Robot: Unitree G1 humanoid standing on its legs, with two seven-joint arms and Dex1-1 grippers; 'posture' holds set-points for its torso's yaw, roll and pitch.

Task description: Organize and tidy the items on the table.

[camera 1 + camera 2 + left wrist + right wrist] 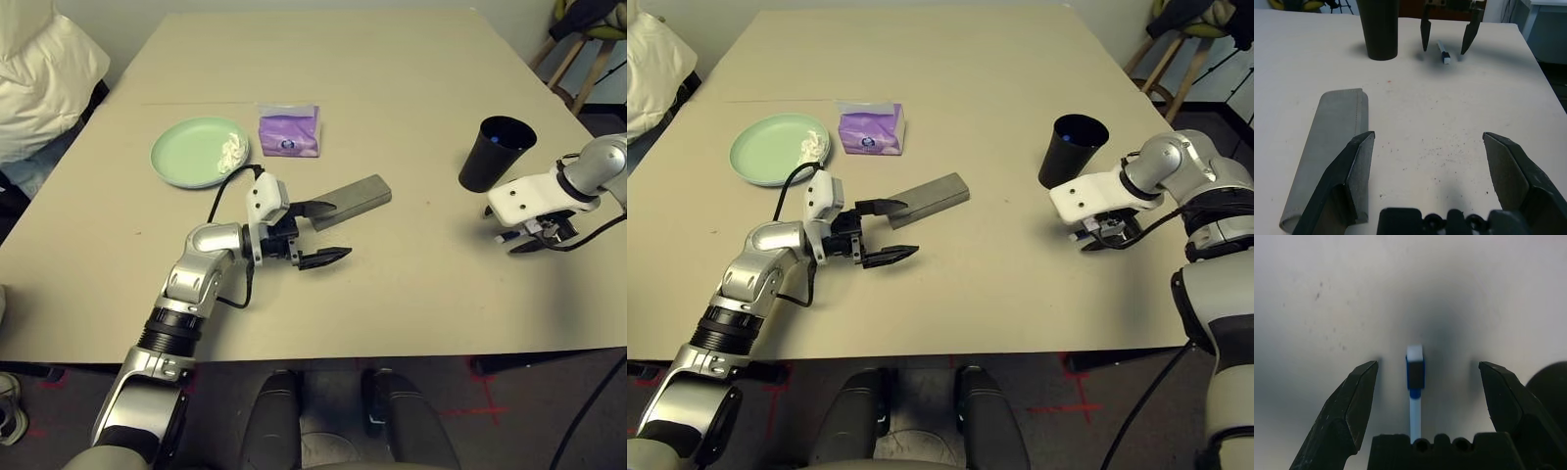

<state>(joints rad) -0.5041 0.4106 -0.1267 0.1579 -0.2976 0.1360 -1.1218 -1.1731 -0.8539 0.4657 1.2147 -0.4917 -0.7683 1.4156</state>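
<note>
Where right gripper [1422,377] straddles stick [1415,377].

Even, soft overhead light falls on the beige table [411,59], bright without glare. Shadows are faint and short: a dim patch beside the black cup [1380,29], a soft dark smudge under the right gripper [1422,377] around the small stick [1415,369]. The right wrist view is blurred and dark toward its edges. Head views are sharp, slightly bowed at the corners.
</note>
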